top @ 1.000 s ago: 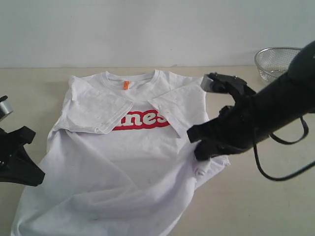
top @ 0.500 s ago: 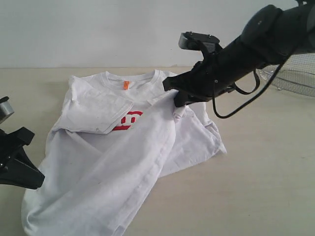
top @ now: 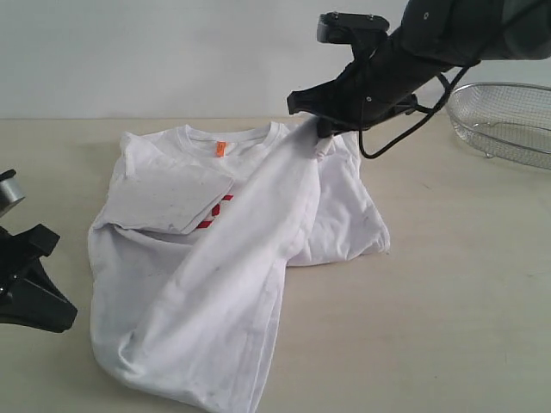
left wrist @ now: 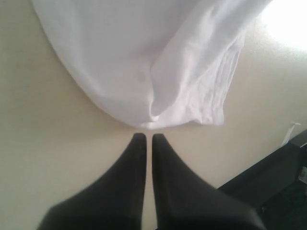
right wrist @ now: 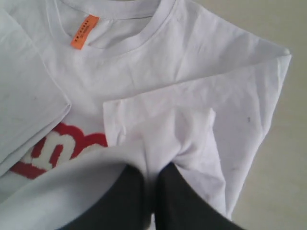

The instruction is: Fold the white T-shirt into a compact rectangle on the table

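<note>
White T-shirt point(top: 215, 301) with red lettering point(right wrist: 53, 151) and an orange neck tag point(top: 220, 149). My right gripper point(top: 323, 138) is black; the tabletop point(top: 448, 301), pale beige, faintly grained.

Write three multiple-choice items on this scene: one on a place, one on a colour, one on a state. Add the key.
1. Where is the wire basket?
A) on the table, far right in the exterior view, apart from the shirt
B) on top of the shirt
C) under the shirt

2. What colour is the neck tag?
A) green
B) orange
C) blue

3. What is the right gripper doing?
A) standing open over bare table
B) pinching shirt cloth, raised off the table
C) gripping the basket

Key:
1 A, the basket stands clear of the cloth.
2 B, the tag shows orange at the neck.
3 B, its jaws are shut on a fold of cloth.
</note>
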Available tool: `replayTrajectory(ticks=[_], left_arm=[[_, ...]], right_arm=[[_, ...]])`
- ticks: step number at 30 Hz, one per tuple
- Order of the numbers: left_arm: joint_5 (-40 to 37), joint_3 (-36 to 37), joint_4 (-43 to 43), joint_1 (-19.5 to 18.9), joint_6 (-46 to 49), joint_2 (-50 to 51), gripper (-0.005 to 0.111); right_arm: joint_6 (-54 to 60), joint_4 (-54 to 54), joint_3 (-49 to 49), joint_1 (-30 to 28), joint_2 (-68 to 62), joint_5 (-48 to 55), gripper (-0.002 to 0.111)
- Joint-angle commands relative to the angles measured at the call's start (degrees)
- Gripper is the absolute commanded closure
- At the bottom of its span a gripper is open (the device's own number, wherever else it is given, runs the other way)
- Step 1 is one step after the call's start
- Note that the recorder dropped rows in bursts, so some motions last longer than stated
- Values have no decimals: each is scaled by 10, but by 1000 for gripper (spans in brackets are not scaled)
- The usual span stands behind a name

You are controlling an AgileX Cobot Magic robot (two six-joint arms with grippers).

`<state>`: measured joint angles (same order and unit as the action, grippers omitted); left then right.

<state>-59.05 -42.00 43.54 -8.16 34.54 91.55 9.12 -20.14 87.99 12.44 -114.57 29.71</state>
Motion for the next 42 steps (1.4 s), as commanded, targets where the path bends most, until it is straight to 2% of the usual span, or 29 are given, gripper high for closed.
replayTrajectory(ticks=[1,13,34,36,39,42], left_arm=[[-9,-4,-1,2,7,-5,102],[-6,-4,-1,2,15,-5,102],[-3,-4,-1,2,24,-5,102],[-3,-4,-1,2,24,-5,102],[-3,-4,-1,2,24,-5,102],[-3,-4,-1,2,24,-5,102]], right_arm=[[-23,11,18,-22,-28,-15,109],[-29,8,96,-50,-122,-53,109],[-40,17,99,-63,-119,-122,107],[-36,17,99,-63,-119,-120,100],[-22,17,99,-63,-119,-113,77],[-19,17,99,-63,-119,-118,39]])
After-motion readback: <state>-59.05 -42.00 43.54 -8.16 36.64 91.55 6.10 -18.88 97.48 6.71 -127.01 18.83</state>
